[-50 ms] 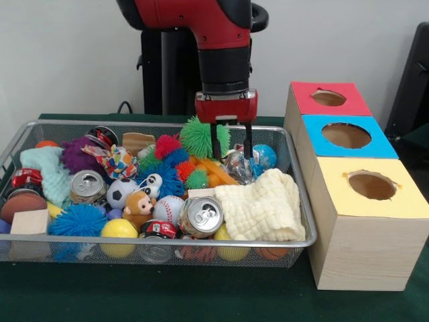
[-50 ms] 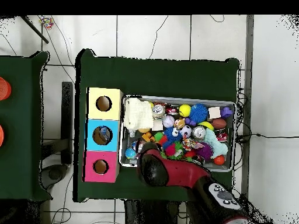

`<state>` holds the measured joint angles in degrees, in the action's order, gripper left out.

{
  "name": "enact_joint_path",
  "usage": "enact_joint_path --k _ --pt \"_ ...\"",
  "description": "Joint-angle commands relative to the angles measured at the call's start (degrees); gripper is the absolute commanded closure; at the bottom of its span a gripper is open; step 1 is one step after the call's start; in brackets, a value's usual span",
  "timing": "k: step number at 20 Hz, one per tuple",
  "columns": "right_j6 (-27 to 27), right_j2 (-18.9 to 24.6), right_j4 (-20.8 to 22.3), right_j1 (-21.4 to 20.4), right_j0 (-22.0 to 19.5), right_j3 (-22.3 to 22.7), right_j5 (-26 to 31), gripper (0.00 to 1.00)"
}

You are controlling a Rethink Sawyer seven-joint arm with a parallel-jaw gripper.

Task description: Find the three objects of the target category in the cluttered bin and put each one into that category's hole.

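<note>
front view: gripper [image 1: 231,149] fingers parted, empty, dipping into wire bin [image 1: 303,201] over a clear crinkly wrapper toy [image 1: 236,164]; search step, target category unclear. overhead view: arm covers it; next, close, then carry to box holes [image 2: 103,135].

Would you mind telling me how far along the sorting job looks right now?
Done: possibly one item, since something shows inside the blue hole from overhead; the yellow hole and red hole look empty. In hand: nothing; the open claw reaches into the bin near the orange toys. Left: most of the search.
</note>
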<state>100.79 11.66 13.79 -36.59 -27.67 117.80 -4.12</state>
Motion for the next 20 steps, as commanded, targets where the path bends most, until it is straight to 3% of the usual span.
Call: enact_joint_path --k 1,5,9,13,17,20 --pt "4.78 6.92 -1.56 -7.73 -2.40 0.17 10.46 0.00" --pt "4.46 8.43 -1.42 -9.56 -3.70 0.97 12.43 0.00" --pt "7.97 6.00 -1.76 -5.43 -1.23 0.38 8.44 0.00" --pt "17.00 -2.41 -8.32 -3.47 5.95 0.84 1.57 0.00" --pt "18.03 -4.84 -13.48 -3.16 8.52 0.70 3.55 0.00" --pt "19.37 -5.85 -16.49 -2.52 8.37 1.33 1.73 0.00"
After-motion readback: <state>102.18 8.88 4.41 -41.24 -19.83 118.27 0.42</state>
